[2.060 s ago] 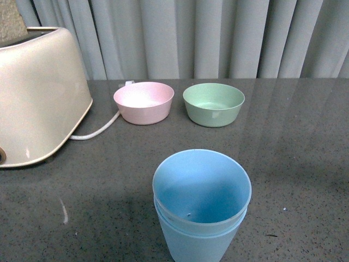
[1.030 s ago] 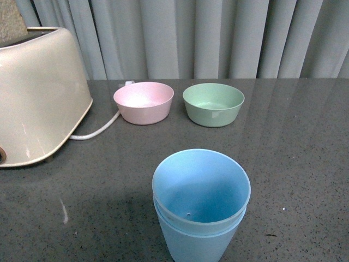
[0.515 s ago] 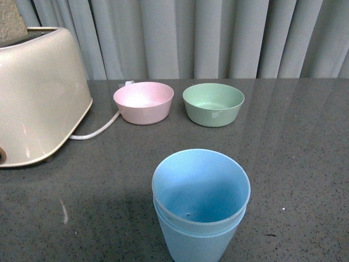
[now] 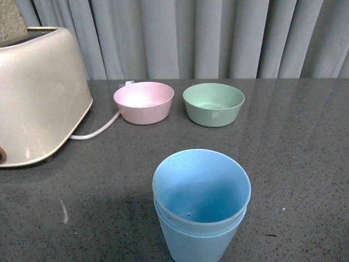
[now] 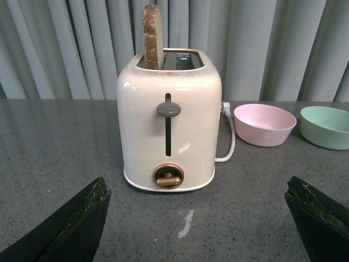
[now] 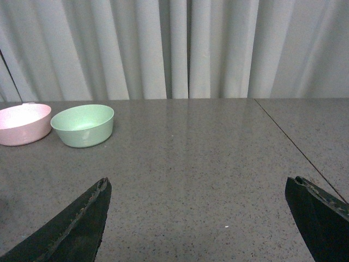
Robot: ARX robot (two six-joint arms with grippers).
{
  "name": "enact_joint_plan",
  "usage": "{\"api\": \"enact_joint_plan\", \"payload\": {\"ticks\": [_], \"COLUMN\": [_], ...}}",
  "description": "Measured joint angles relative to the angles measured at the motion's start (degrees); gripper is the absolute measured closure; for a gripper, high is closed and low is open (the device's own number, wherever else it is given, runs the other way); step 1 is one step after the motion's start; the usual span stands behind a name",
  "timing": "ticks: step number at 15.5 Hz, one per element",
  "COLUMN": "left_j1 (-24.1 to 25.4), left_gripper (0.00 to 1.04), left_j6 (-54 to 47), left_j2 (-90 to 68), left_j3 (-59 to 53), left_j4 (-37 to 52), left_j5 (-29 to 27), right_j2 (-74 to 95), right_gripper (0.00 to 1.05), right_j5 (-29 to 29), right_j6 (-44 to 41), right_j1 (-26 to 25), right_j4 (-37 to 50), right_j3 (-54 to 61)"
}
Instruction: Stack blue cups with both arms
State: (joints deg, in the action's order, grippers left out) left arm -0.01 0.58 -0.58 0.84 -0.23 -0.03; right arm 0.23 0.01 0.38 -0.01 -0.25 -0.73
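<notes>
Blue cups [image 4: 200, 218] nested, matte tapered plastic, near front edge of speckled grey table [image 4: 294, 153]. Round pink bowl [image 4: 144, 102] and green bowl [image 4: 213, 103] behind; glossy cream toaster [image 4: 38, 95] left. Left gripper [image 5: 196, 218] and right gripper [image 6: 196, 218] jaws wide, empty.

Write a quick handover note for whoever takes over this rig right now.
Left gripper: jaws open, empty, facing the toaster.
Right gripper: jaws open, empty, over bare table.
Blue cups: nested one inside the other, upright, at the near table edge in the front view.
Done: cups look stacked and released.
Left: seemingly nothing; pink bowl and green bowl sit apart behind.
</notes>
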Motion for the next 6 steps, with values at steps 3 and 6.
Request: {"api": "enact_joint_plan", "payload": {"ticks": [3,6], "left_j1": [0.0,0.0], "left_gripper": [0.07,0.07], "left_j6": [-0.02,-0.02], "left_j2": [0.0,0.0], "left_j3": [0.0,0.0], "left_j4": [0.02,0.02], "left_j5": [0.0,0.0], "right_j2": [0.0,0.0], "right_gripper": [0.07,0.07], "right_j5": [0.02,0.0], "right_j6": [0.0,0.0], "right_j1": [0.0,0.0], "right_j4": [0.0,0.0], "right_j3": [0.0,0.0]}}
